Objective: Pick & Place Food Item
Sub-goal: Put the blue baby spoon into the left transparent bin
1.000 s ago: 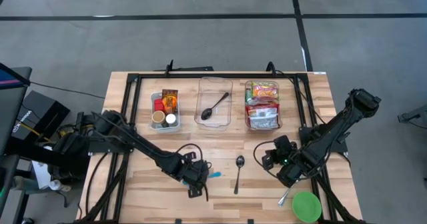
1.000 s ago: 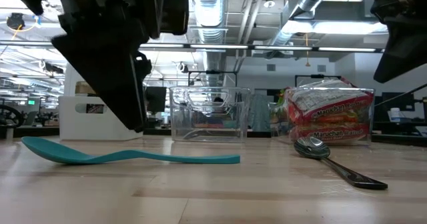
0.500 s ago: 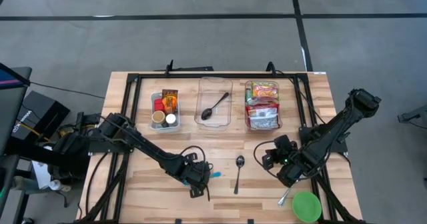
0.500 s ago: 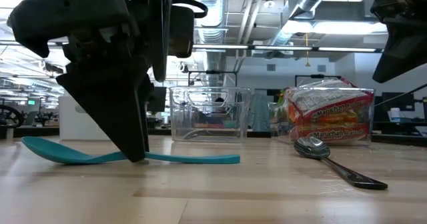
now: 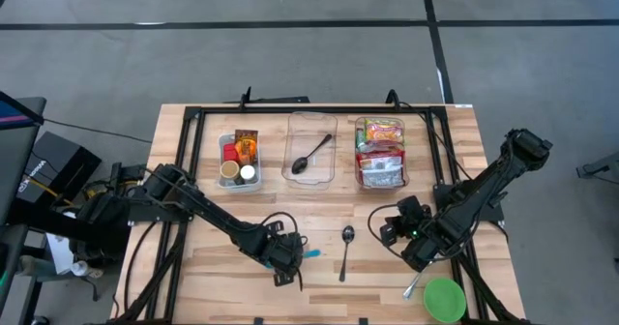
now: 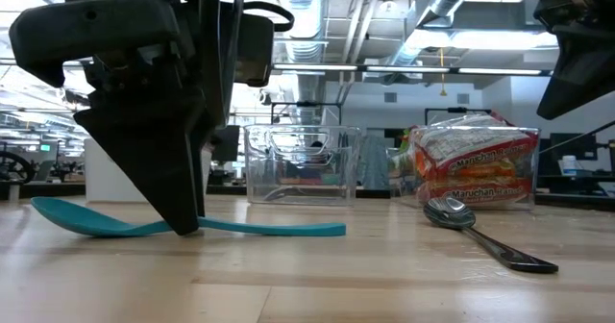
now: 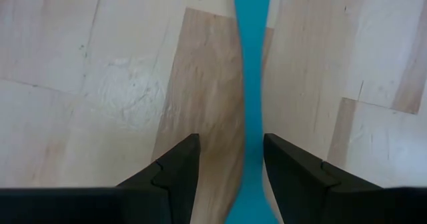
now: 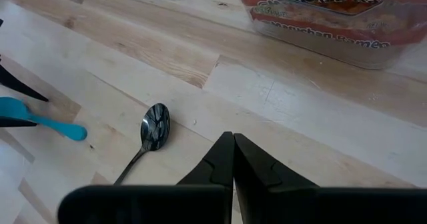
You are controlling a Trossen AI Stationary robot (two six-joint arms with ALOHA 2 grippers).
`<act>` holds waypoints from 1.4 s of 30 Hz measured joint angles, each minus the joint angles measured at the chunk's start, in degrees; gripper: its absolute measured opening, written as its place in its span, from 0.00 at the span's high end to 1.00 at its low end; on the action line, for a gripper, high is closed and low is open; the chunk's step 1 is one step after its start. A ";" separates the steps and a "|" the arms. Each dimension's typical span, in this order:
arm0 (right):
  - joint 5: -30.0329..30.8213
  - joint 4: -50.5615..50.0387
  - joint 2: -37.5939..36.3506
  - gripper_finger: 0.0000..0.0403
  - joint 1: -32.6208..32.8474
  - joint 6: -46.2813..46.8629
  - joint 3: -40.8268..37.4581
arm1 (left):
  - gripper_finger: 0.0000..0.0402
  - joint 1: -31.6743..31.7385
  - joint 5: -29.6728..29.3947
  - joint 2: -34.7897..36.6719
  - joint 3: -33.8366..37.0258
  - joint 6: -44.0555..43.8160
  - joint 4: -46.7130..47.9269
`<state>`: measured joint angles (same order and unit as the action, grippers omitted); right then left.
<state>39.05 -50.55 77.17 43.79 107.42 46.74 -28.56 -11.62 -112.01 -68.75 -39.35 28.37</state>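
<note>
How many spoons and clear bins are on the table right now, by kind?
Metal spoons: 2, one loose on the table, one in the middle bin
Teal spoon: 1
Clear bins: 3, left, middle, right
Total: 6

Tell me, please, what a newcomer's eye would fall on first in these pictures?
Probably the left hand, down on the table left of the middle with its open fingers either side of a teal spoon. Next, the metal spoon lying mid-table, and the three clear bins at the back, the right one packed with noodle packets.

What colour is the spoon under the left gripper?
Teal; the spoon shows best in the low view.
</note>
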 joint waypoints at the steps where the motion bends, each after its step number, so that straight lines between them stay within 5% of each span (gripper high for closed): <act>1: 0.00 -0.01 0.00 1.00 0.00 -0.02 0.00 | 0.60 0.00 -0.04 0.00 0.00 -0.03 0.03; 22: 0.00 -0.43 0.00 1.00 0.00 -0.04 0.00 | 0.91 0.02 -0.94 0.00 0.11 -0.15 0.28; 42: -0.02 -0.39 0.00 1.00 0.00 -0.04 0.00 | 0.93 0.02 -0.83 0.00 0.13 -0.15 0.19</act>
<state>39.03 -50.94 77.17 43.79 107.37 46.74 -28.53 -12.45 -112.01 -68.62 -39.51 28.56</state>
